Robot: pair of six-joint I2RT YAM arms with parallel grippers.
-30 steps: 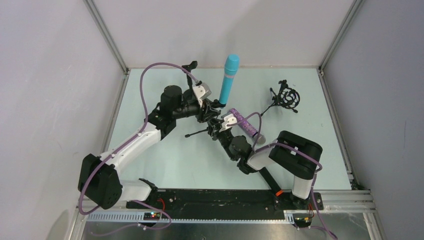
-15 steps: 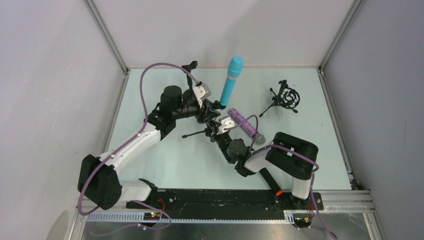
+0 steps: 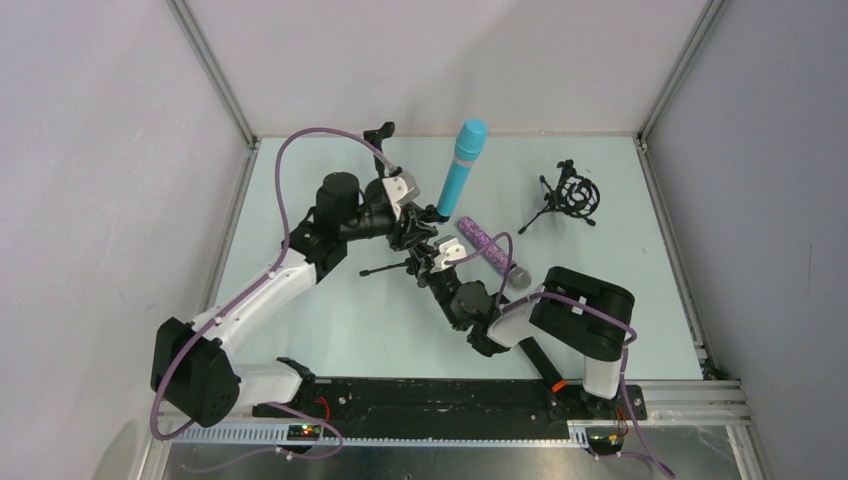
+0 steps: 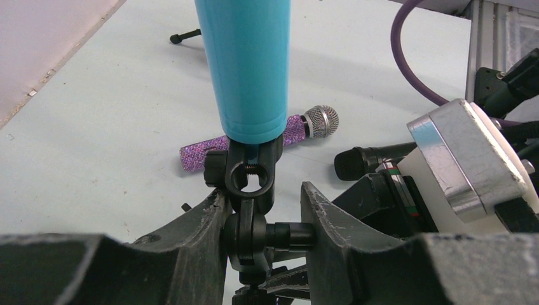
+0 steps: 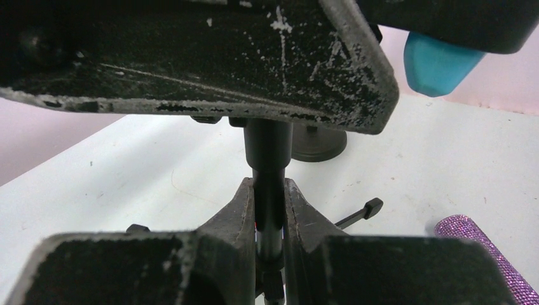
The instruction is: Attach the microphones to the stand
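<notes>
While R gripper [image 5: 269, 190] pinches the pole [image 5: 268, 146] tight, L gripper [image 4: 264, 190] has its jaws squeezed on the clip [image 4: 249, 178] joint, w/ blue mic [image 4: 248, 63] seated upright just above them. Purple mic [image 4: 198, 154] lies flat beyond L jaws, behind the clip. Prob. rigid, light-ish, apt to roll. Glitter should give grip, so take it mid-barrel, not by the grille.

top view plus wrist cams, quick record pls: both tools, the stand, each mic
left tool: shut on the stand at its clip joint
right tool: shut on the stand's pole
light blue mic: seated in the stand's clip, near upright
purple mic: lying loose on the table
black mic: on the table, head near the purple mic's grille
left to attach: purple and black mics
</notes>
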